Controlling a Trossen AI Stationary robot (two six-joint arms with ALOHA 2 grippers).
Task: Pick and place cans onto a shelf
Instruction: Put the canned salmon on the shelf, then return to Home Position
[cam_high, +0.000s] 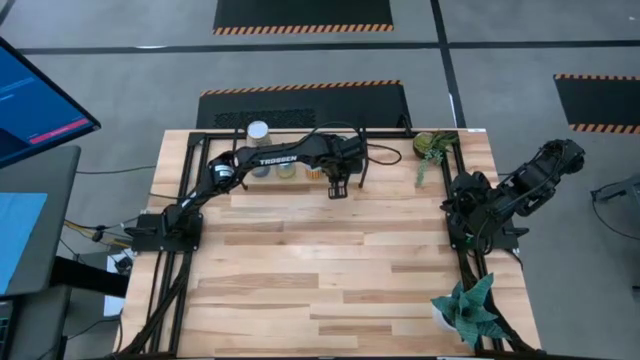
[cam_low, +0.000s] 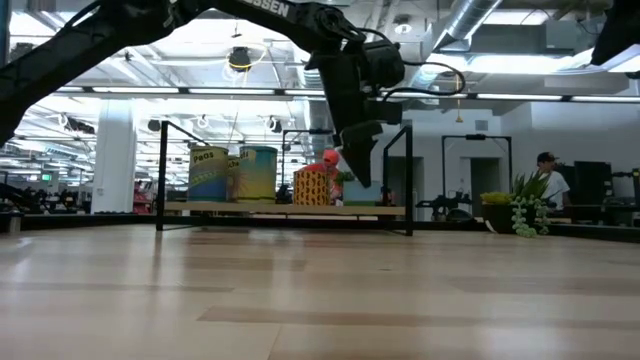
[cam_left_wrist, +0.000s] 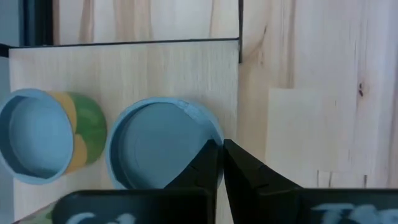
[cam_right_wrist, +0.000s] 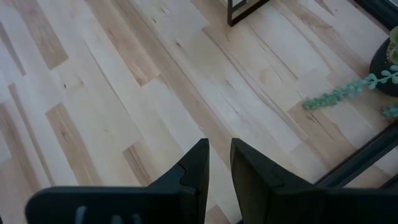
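Observation:
The shelf (cam_low: 280, 208), thin black rods with a light wooden board (cam_left_wrist: 155, 68), stands at the table's far edge. Several cans stand on it: two yellow-and-green ones (cam_low: 210, 172) (cam_low: 257, 172) and a shorter orange one (cam_low: 313, 187). A silver-topped can (cam_high: 259, 131) shows at the shelf's far left. My left gripper (cam_left_wrist: 222, 155) is shut and points steeply down, just right of a pale blue-topped can (cam_left_wrist: 163, 146), with another such can (cam_left_wrist: 43, 134) beside it. My right gripper (cam_right_wrist: 217, 152) hangs open over bare table at the right side, holding nothing. My left gripper's shut fingertips (cam_left_wrist: 211, 152) stand right at the rim (cam_left_wrist: 208, 127) of the pale blue-topped can, coming from above and slanting down. Whether they touch the rim, I cannot tell. The can stands upright on the shelf board.
A potted plant (cam_high: 432, 145) stands at the far right of the table beside the shelf, its trailing stem (cam_right_wrist: 348, 90) lying on the wood. Another plant (cam_high: 465, 310) sits at the near right corner. Black frame rails (cam_high: 175, 270) run along both table sides. People show in the room beyond.

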